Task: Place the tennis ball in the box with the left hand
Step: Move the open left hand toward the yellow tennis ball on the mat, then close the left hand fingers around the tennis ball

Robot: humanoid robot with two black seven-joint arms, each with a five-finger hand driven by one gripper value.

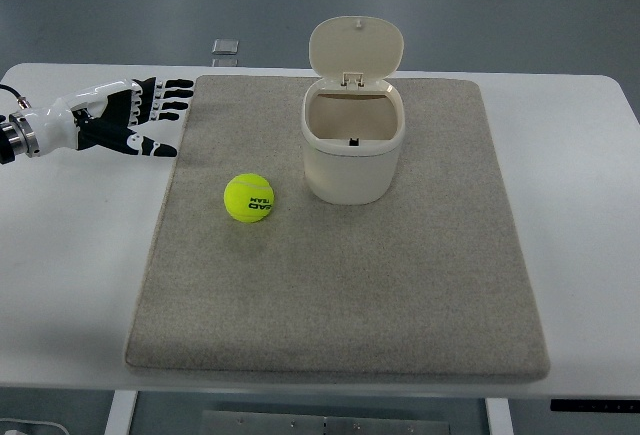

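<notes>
A yellow-green tennis ball (250, 198) lies on the grey mat (340, 285), left of centre. Just to its right stands a cream box (352, 147) with its hinged lid flipped up and open; the inside looks empty. My left hand (150, 115) reaches in from the left edge at the mat's upper-left corner, fingers stretched out flat and holding nothing. It is well above and to the left of the ball, not touching it. The right hand does not show.
The mat covers most of a white table (70, 255). A small clear square object (227, 48) lies beyond the table's far edge behind the mat. Grey floor lies beyond the table.
</notes>
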